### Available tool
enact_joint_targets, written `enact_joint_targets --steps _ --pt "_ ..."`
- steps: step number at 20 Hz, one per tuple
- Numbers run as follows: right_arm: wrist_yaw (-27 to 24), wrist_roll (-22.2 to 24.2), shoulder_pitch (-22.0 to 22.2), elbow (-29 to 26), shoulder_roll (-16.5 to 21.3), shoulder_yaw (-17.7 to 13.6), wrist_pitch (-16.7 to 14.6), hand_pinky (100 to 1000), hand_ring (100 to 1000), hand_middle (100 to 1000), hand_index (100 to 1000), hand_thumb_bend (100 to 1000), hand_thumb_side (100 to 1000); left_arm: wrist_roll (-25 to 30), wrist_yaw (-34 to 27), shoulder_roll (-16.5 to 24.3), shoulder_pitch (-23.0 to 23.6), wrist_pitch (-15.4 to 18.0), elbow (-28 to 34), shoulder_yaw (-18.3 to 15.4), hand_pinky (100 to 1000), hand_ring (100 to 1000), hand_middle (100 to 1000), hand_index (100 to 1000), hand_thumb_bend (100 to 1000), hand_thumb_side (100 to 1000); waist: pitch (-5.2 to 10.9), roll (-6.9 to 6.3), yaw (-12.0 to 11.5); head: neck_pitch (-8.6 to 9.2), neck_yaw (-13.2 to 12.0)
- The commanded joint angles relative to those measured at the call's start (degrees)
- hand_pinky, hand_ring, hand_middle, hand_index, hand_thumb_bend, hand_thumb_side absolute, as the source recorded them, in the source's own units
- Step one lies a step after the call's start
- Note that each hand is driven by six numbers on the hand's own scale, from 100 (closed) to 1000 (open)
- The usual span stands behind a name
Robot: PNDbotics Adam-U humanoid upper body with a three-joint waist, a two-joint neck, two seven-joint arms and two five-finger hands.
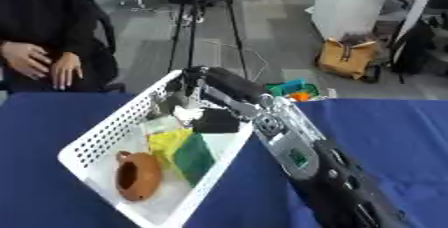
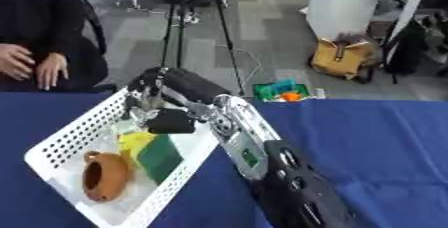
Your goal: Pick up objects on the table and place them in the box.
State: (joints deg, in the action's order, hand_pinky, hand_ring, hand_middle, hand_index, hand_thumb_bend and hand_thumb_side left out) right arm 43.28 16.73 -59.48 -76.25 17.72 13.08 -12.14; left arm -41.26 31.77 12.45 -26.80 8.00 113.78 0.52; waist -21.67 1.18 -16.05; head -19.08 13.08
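A white perforated basket [image 1: 98, 137] lies askew on the blue table. Inside it are a brown clay teapot [image 1: 137, 175] at the near end, a yellow and green sponge [image 1: 184, 153] in the middle and a pale small box [image 1: 161, 123] further back. My right arm comes in from the lower right and crosses the basket's right rim. My right hand [image 1: 194, 86] hangs over the basket's far end, above a small pale thing [image 1: 185, 113]. Whether it holds anything is hidden. My left hand shows in no view.
Green and orange items [image 1: 293, 91] sit just past the table's far edge. A person sits at the far left with hands [image 1: 39, 62] off the table. Bare blue cloth [image 1: 394, 127] spreads to the right of my arm.
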Motion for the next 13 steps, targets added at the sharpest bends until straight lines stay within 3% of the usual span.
enact_joint_targets --steps 1,8,13 --pt "-0.5 0.0 -1.3 -1.0 0.3 -0.4 -0.3 623 726 758 850 100 888 0.0 0.3 0.4 -0.9 0.2 0.8 0.0 763 676 814 763 100 908 0.93 -0.24 -0.1 0.59 0.0" --pt "-1.3 -1.5 -1.0 -3.3 1.0 -1.1 -0.4 608 715 743 835 100 869 -0.2 0.6 0.6 -0.7 0.2 0.8 -0.1 763 675 813 763 100 907 1.03 -0.45 0.7 0.25 -0.7" --pt "-4.0 -5.3 1.8 -15.1 5.4 -3.9 0.8 646 749 768 847 100 848 -0.8 1.2 1.4 1.1 -0.5 0.8 -0.9 765 676 814 764 100 911 2.39 -0.99 3.1 -0.35 -4.9"
